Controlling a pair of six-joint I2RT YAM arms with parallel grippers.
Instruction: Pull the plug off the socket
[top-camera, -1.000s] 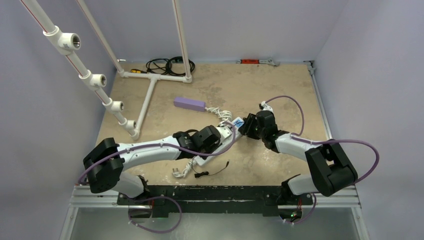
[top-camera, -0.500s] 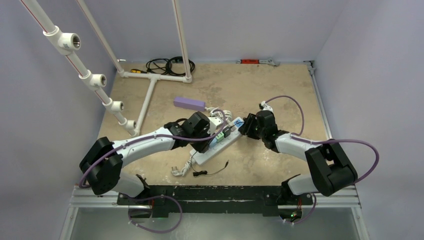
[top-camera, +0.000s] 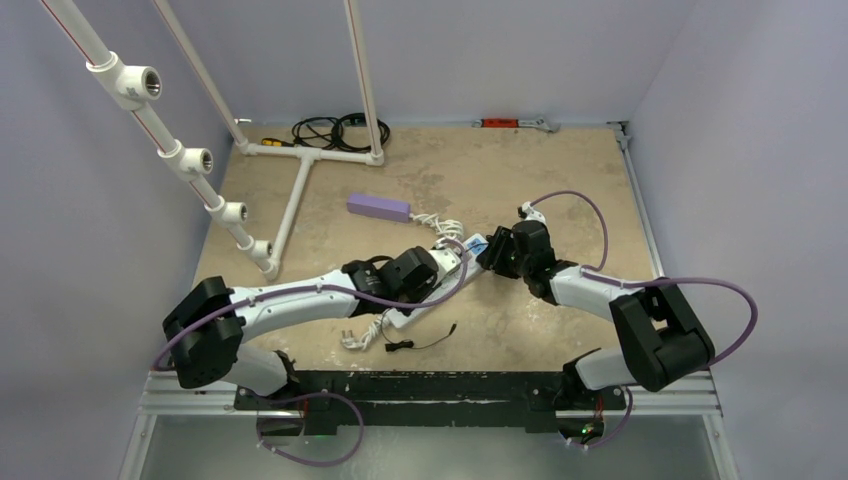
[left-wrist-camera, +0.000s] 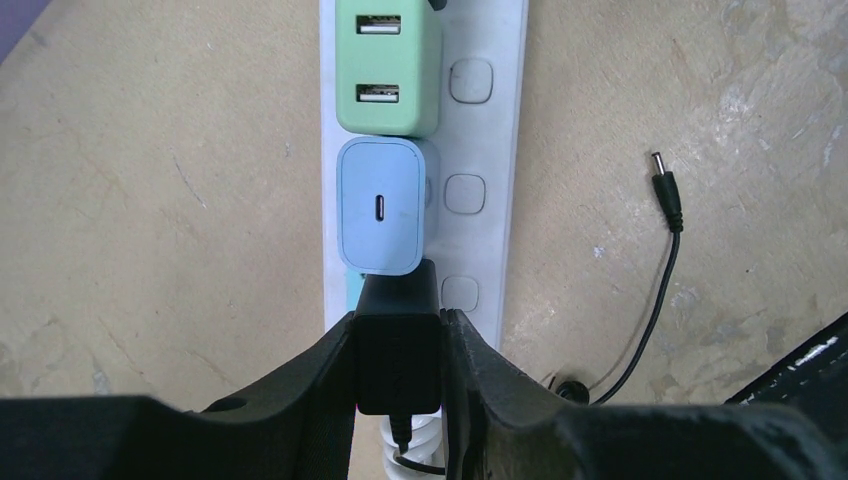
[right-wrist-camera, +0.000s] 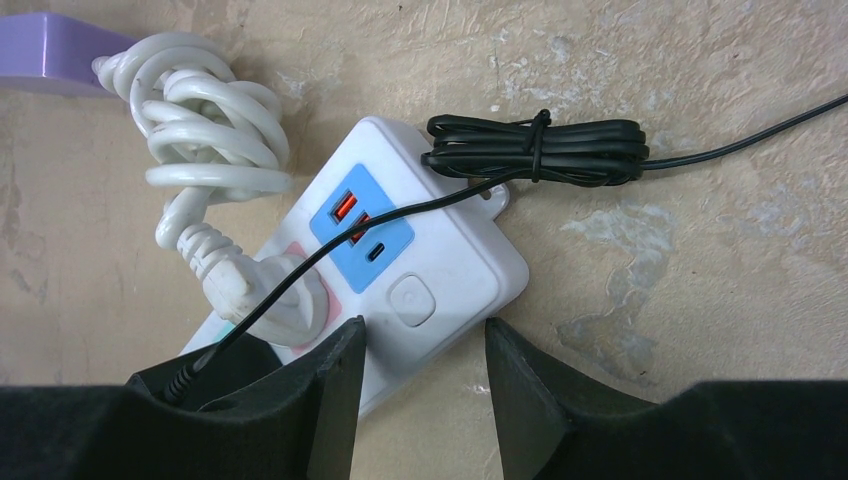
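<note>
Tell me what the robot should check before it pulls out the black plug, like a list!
1. Left gripper shut on the black plug: ok.
2. Only that plug between the fingers, blue charger left out: ok.
3. Black plug out of the socket: not ok, it looks seated in the strip.
4. Right gripper pinning the socket's end: cannot tell; its fingers stand apart over it.
5. Plug's cable free to follow: cannot tell, it runs out of view under the gripper.
</note>
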